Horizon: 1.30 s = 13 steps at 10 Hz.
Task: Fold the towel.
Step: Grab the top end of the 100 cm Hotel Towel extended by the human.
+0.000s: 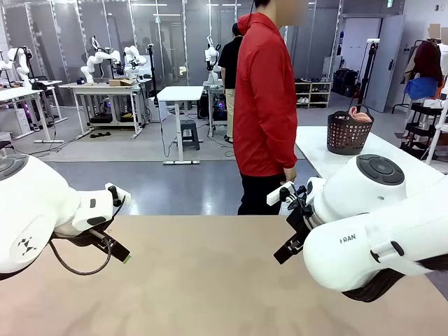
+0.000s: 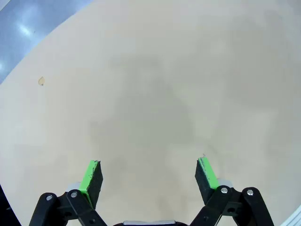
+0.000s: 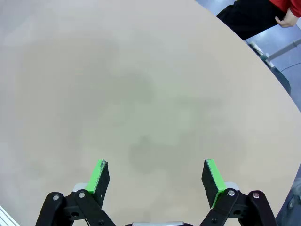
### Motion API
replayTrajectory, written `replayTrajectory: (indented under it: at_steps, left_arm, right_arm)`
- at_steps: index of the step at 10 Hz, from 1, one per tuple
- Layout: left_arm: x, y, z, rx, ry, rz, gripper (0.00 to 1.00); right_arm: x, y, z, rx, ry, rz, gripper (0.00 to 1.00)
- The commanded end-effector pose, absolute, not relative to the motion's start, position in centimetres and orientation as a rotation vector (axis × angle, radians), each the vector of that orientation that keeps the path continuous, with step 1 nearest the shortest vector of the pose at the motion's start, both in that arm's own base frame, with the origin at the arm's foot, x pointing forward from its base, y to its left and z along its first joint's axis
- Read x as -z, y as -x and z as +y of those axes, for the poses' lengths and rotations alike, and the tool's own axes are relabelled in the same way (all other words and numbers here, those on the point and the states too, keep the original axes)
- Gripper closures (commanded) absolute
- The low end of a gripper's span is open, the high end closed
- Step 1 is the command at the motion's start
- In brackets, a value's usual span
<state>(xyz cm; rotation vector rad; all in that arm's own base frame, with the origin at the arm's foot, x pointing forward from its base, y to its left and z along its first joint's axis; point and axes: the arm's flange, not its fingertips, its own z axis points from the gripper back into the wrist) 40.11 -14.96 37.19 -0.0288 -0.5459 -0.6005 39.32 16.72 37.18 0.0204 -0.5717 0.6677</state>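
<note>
The left arm (image 1: pixel 31 210) hung low at its own side, and the right arm (image 1: pixel 371 238) mirrored it, both wrists angled down toward the middle. The left fingers (image 2: pixel 91 181) stood spread wide (green pads facing each other), and the right fingers (image 3: pixel 99 176) stood equally wide.

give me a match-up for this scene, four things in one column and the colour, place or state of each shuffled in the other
1. towel
2. basket
3. left tool
4. jacket

a. red, worn at the far side
b. open above the tan table
c. pink, bunched in the basket
d. dark, standing on the white table

Pairs: 1-c, 2-d, 3-b, 4-a
</note>
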Motion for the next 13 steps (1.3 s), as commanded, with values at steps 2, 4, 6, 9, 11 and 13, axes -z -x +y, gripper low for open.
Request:
replayTrajectory:
  at_steps: [2,4,6,9,11,13]
  left_arm:
    - [-37.2,-40.1,-14.9,0.600,0.029,-0.546,0.00]
    - [-37.2,-40.1,-15.0,0.601,0.029,-0.546,0.00]
    - [-43.6,-39.8,-13.9,0.578,0.222,-0.482,0.00]
    - [-51.6,-39.9,-6.2,0.575,0.516,-0.382,0.00]
    - [-54.6,-39.6,1.1,0.497,0.802,-0.330,0.00]
    - [-54.4,-38.3,9.2,0.466,1.087,-0.272,0.00]
  right_arm:
    - [-37.2,-39.3,16.7,-0.666,-0.022,-0.572,0.00]
    - [-37.2,-39.3,16.7,-0.668,-0.020,-0.572,0.00]
    - [-42.5,-39.1,15.6,-0.692,-0.136,-0.524,0.00]
    - [-51.4,-39.0,8.6,-0.607,-0.470,-0.486,0.00]
    - [-53.9,-38.5,1.5,-0.560,-0.809,-0.401,0.00]
    - [-53.6,-37.0,-7.0,-0.556,-1.120,-0.320,0.00]
